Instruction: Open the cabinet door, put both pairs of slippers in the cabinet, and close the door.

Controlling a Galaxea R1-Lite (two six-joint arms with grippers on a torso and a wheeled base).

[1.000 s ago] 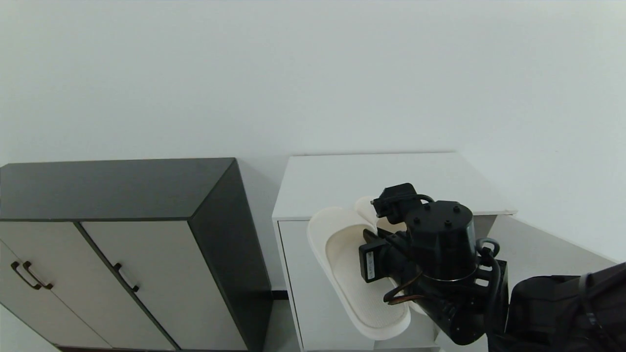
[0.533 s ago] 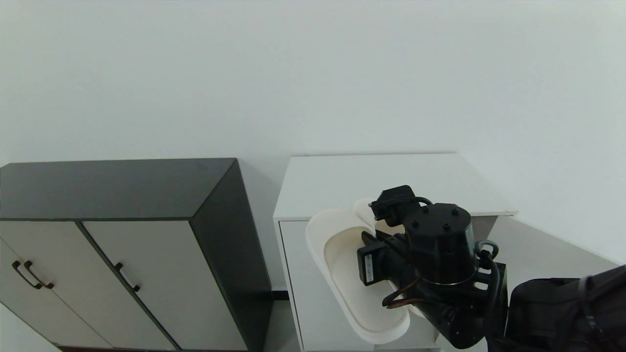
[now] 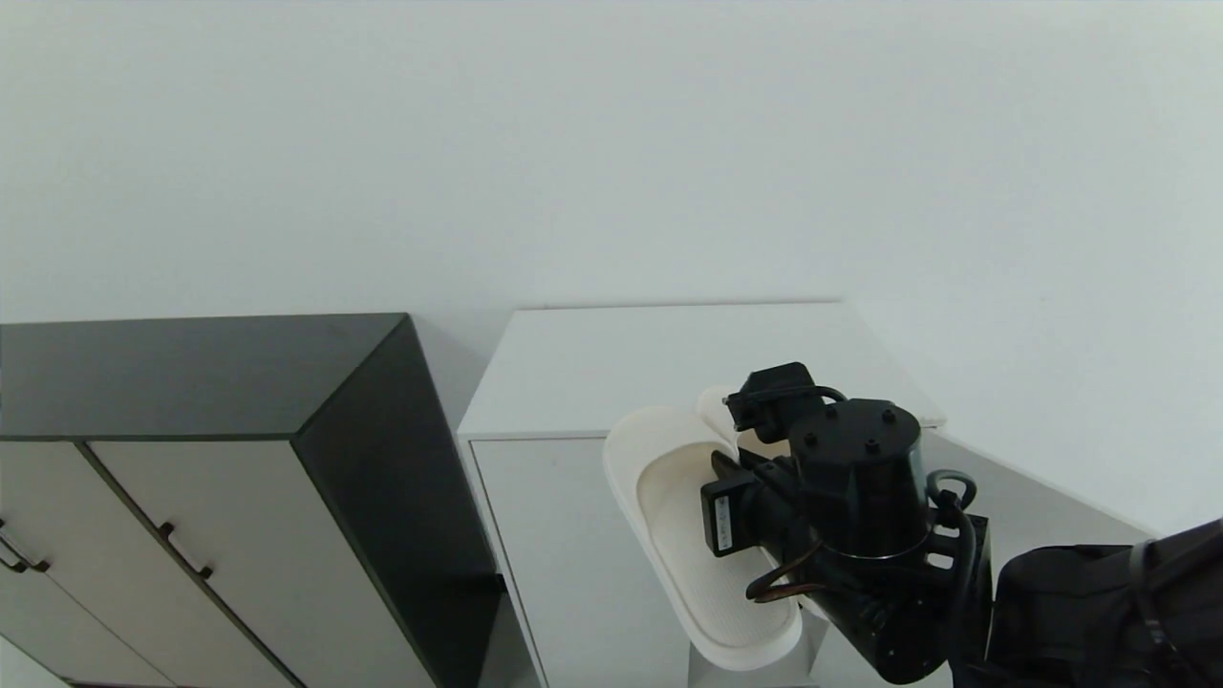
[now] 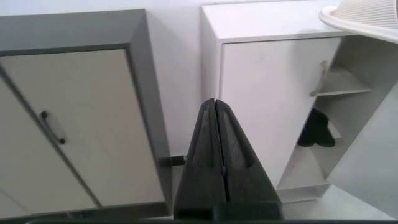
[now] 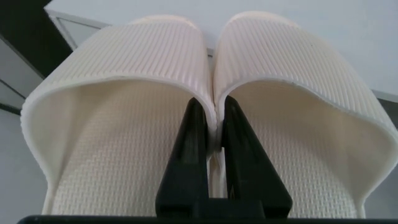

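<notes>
right gripper point(image 5: 210, 118) has its jaws clamped on the pair of cream ribbed foam slippers point(image 5: 124, 81), held up in front of the white cabinet point(image 3: 669, 354), door point(image 4: 267, 106) open; left gripper point(image 4: 215, 106) faces that cabinet, jaws pressed together

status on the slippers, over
Right gripper shut on white slippers, held up before white cabinet. Left gripper shut, empty. Its door open; dark shoes on a lower shelf inside.

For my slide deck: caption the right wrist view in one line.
Right gripper, fingers shut on the touching inner edges of a cream slipper pair, white cabinet behind.
</notes>
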